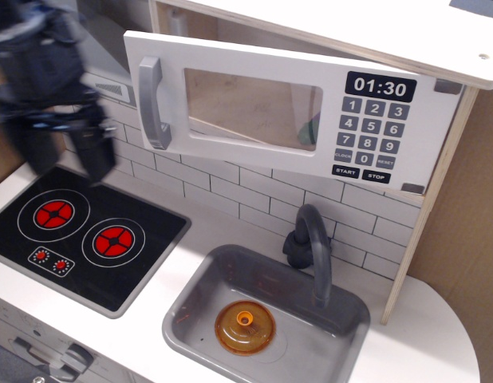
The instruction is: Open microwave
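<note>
End effector (65,155) is seen blurred at the left of the single view, hanging above the black cooktop (83,231), its two dark fingers spread apart and nothing held between them. No contact with any object is shown.

Up and to the right of it, the microwave (310,104) is mounted under the white upper shelf (350,32). Its white door (254,108) is swung partly outward on a hinge at the keypad side, so that a gap into the wooden cavity is visible along the top and left edges. The grey bar handle (154,102) stands vertical at the door's free left edge, which is the edge nearest the end effector; the handle's long axis runs up and down. The handle is near the end effector but apart from it, higher and to the right. The clock display (380,86) and number keypad (364,136) lie at the far right.

The task is judged largely done, since the door is already ajar. If a wider opening is wanted, the handle would have to be approached from the lower left and drawn further out.

Below, a grey sink (199,307) with an orange lid (245,325) and a dark faucet (310,247) are set in the tabletop (422,335).
</note>
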`<action>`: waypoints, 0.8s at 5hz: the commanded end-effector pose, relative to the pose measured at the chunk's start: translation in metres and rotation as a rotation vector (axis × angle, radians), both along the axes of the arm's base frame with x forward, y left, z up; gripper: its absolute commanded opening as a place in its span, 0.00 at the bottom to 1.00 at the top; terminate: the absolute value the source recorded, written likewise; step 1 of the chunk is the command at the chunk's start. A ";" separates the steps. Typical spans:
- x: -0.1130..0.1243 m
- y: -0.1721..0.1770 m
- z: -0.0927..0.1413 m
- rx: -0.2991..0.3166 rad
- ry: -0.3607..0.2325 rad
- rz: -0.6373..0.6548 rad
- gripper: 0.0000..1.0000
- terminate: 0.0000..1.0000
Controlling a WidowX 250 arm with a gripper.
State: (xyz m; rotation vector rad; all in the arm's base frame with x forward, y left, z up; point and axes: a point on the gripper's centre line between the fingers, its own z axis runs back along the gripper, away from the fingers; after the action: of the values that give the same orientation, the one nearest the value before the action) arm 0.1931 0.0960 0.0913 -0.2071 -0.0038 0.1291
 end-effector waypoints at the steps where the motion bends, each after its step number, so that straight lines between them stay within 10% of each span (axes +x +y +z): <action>1: 0.035 0.074 0.015 0.135 -0.084 0.215 1.00 0.00; 4: 0.108 0.100 0.023 0.189 -0.195 0.524 1.00 0.00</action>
State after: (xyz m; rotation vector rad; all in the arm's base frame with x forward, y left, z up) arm 0.3073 0.1902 0.0841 -0.0434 -0.2069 0.6302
